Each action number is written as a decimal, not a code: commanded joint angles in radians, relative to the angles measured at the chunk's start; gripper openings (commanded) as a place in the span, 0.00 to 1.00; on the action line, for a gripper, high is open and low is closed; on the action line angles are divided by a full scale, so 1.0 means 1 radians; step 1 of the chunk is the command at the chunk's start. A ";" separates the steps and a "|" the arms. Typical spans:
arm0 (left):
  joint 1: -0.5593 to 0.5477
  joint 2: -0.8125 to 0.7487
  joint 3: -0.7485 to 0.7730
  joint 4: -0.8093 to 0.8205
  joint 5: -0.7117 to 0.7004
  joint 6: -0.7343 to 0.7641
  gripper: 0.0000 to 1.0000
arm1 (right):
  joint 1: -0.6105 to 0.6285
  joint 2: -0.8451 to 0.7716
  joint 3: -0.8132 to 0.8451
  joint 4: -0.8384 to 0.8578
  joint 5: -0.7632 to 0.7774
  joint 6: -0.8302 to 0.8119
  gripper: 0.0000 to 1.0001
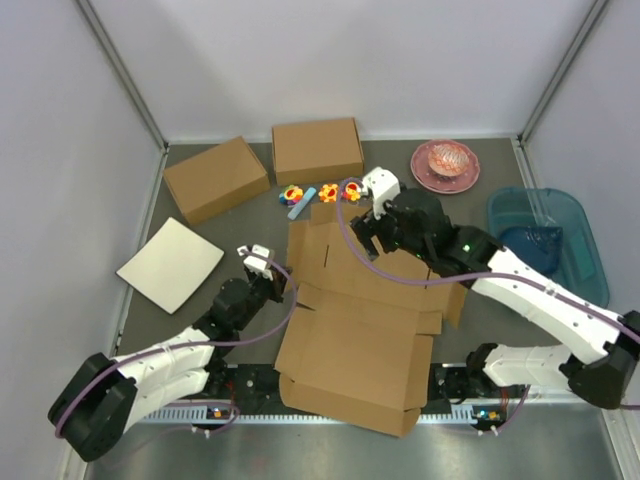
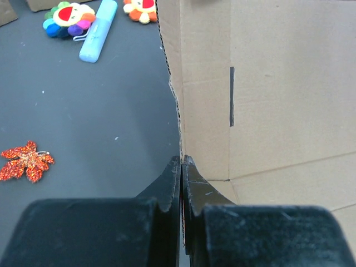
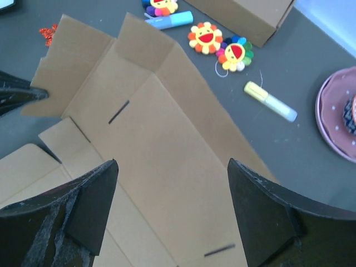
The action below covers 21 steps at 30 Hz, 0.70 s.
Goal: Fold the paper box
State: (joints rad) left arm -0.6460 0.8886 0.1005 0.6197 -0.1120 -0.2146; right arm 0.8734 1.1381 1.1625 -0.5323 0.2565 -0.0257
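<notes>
At the left, the left end effector (image 2: 182,162) is pinched together on the left flap edge of the paper box (image 1: 355,320). The box lies largely unfolded across the middle of the tabletop (image 1: 250,225), between both arms. To the right, the right end effector (image 3: 172,167) hovers over the box's far panel, spread wide apart and holding nothing.

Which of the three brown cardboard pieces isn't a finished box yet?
The big sheet in the middle, flaps spread out; the two boxes at the back are fully formed.
</notes>
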 commanded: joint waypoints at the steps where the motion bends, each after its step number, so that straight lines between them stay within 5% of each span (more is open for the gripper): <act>1: -0.017 -0.004 -0.018 0.110 0.009 0.023 0.00 | -0.045 0.097 0.129 0.080 -0.077 -0.123 0.81; 17: -0.067 -0.045 -0.035 0.095 -0.041 0.029 0.00 | -0.136 0.426 0.226 0.092 -0.117 -0.189 0.76; 21: -0.069 -0.050 -0.035 0.091 -0.048 0.027 0.00 | -0.145 0.477 0.244 0.095 -0.123 -0.192 0.68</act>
State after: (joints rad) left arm -0.7071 0.8425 0.0700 0.6479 -0.1509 -0.1989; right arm 0.7444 1.5890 1.3323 -0.4709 0.1539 -0.2073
